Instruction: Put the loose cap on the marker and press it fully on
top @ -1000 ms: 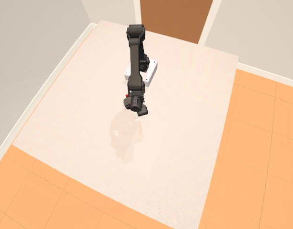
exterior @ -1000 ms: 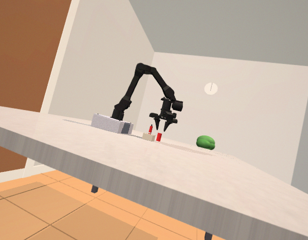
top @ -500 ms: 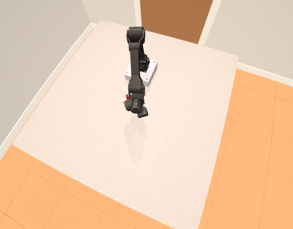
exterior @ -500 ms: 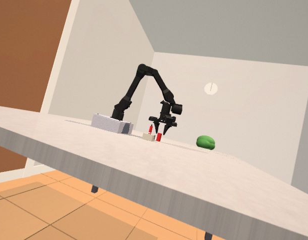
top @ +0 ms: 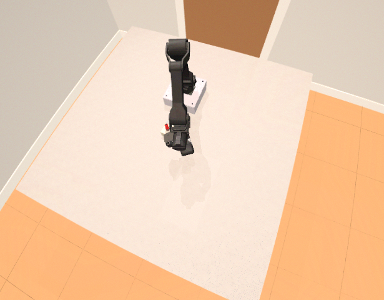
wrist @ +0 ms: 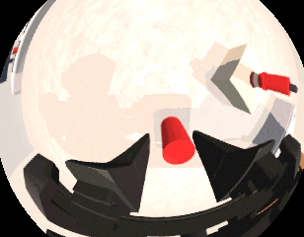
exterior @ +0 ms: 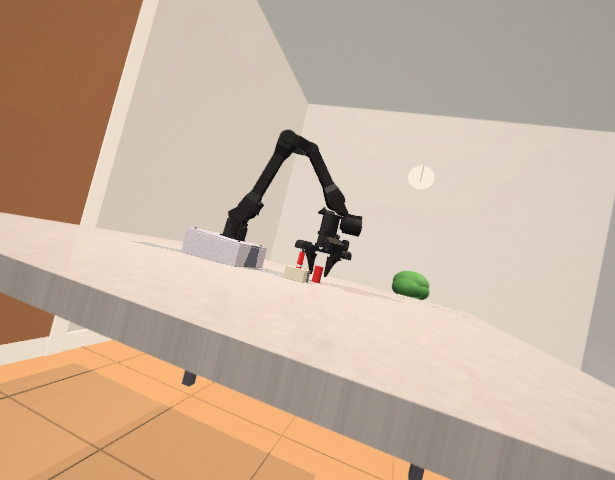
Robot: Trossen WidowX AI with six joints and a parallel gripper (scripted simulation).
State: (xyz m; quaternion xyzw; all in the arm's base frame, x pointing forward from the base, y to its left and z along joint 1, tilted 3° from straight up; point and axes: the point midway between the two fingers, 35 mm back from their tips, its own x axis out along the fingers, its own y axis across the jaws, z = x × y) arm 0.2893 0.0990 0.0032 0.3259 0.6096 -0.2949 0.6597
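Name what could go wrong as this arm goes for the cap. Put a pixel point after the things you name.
The red cap (exterior: 317,274) (wrist: 176,138) stands loose between the open fingers of the gripper (exterior: 318,273) (wrist: 171,136); an off-centre close might tip it. The holder block (exterior: 295,273) (wrist: 234,79) is close by, so a finger could knock it or the marker (exterior: 300,259) (wrist: 274,83).

The table (top: 127,180) (exterior: 307,330) looks matt and stony, the cap (exterior: 317,274) (wrist: 175,138) smooth plastic.
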